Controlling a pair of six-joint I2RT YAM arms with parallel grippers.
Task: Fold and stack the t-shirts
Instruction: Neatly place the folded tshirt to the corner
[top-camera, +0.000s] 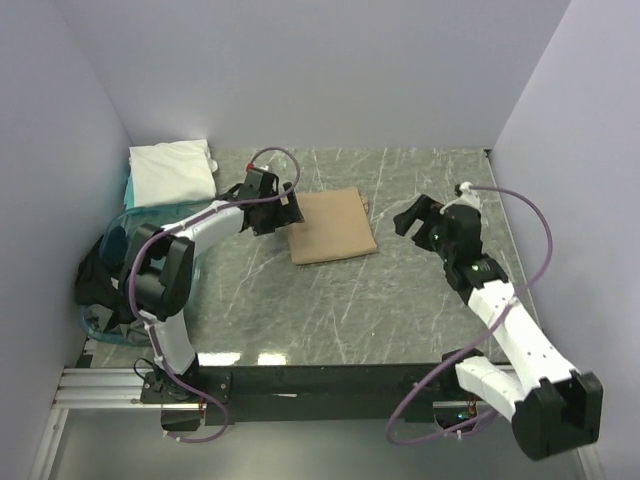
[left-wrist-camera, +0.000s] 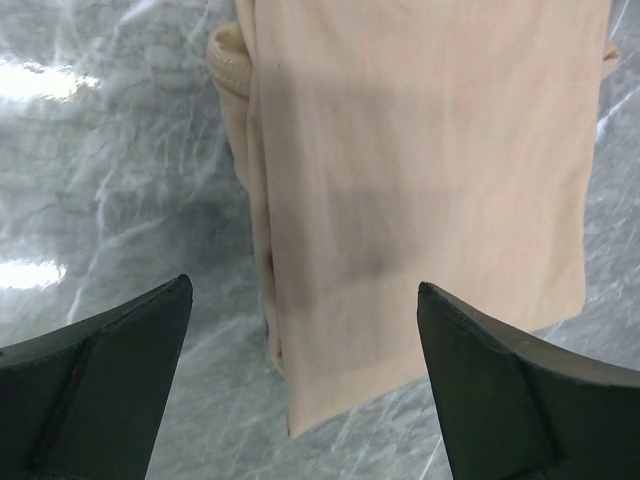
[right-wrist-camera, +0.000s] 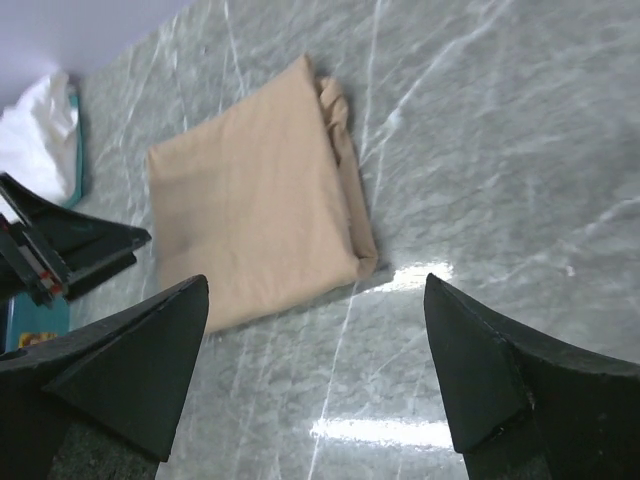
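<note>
A folded tan t-shirt (top-camera: 331, 227) lies flat on the marble table near its middle; it also shows in the left wrist view (left-wrist-camera: 420, 180) and the right wrist view (right-wrist-camera: 250, 230). A folded white t-shirt (top-camera: 172, 171) rests at the back left corner and shows in the right wrist view (right-wrist-camera: 38, 135). My left gripper (top-camera: 280, 208) is open and empty, hovering over the tan shirt's left edge, its jaws (left-wrist-camera: 305, 330) wide apart above the cloth. My right gripper (top-camera: 412, 220) is open and empty, above bare table to the right of the tan shirt.
A teal bin (top-camera: 113, 238) with dark cloth stands on the table's left side beside the left arm. Grey walls close in the table on the left, back and right. A black rail (top-camera: 320, 380) runs along the near edge.
</note>
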